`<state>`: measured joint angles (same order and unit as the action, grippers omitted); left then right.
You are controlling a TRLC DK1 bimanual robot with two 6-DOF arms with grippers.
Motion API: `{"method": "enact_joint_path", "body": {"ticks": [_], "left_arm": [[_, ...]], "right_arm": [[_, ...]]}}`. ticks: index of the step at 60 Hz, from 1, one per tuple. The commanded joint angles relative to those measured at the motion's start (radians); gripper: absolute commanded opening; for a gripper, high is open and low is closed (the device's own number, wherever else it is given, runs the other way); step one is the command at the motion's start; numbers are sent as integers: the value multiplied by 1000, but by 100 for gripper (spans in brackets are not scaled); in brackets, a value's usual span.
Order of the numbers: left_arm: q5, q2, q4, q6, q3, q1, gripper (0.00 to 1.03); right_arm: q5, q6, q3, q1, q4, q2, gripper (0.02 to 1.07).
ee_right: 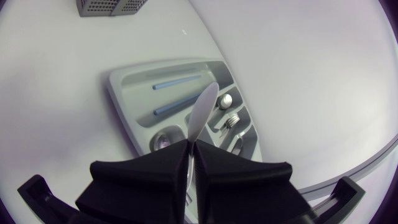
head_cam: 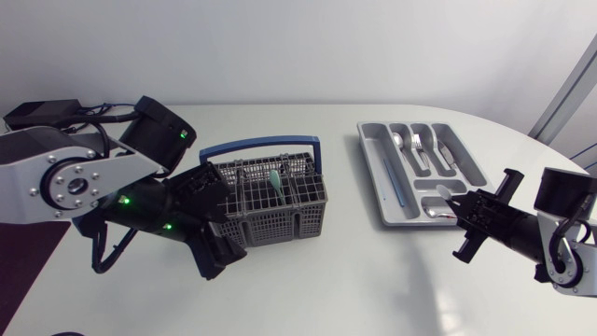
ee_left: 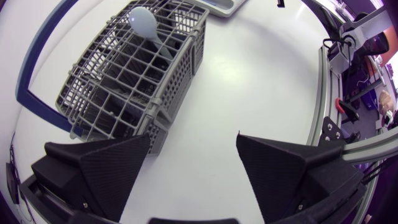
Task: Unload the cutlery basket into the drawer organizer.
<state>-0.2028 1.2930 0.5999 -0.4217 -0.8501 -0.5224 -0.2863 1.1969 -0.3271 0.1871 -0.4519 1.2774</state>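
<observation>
The grey cutlery basket (head_cam: pixel 280 207) with a blue handle stands mid-table, and a pale green spoon (head_cam: pixel 276 179) stands upright in it. My left gripper (head_cam: pixel 222 241) is open at the basket's front left corner. In the left wrist view the basket (ee_left: pixel 124 81) and the spoon (ee_left: pixel 144 22) lie just ahead of the empty open gripper (ee_left: pixel 193 168). The grey drawer organizer (head_cam: pixel 376 177) lies to the right, holding forks and other cutlery. My right gripper (head_cam: pixel 459 205) hangs over its near end, shut on a white utensil (ee_right: pixel 202 109) that points over the organizer (ee_right: pixel 121 99).
Two blue sticks (ee_right: pixel 177 82) lie in the organizer's long compartments, and mixed cutlery fills the short ones. Bare white table lies between basket and organizer. The table's rounded edge runs close behind the organizer at the right.
</observation>
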Motion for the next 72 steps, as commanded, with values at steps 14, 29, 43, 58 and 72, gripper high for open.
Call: {"method": "enact_joint_path", "body": {"ticks": [14,29,43,58,72], "left_arm": [[16,28,-42,-46,51,61,97],[14,12,-42,-49,56,64,97],[14,-8,-42,-51,52,65,97],[14,-15,-40,-54,65,67,97],[26,-23,-40,-66,77,93,97]], "right_arm": [[56,101,-49,104,-237,324,8],[75,86,-63,89,-229,315,17],[110,64,-58,25,-120,224,92],[78,24,-76,20,114,-6,95],[72,-186,-132,-123,334,-187,95]]}}
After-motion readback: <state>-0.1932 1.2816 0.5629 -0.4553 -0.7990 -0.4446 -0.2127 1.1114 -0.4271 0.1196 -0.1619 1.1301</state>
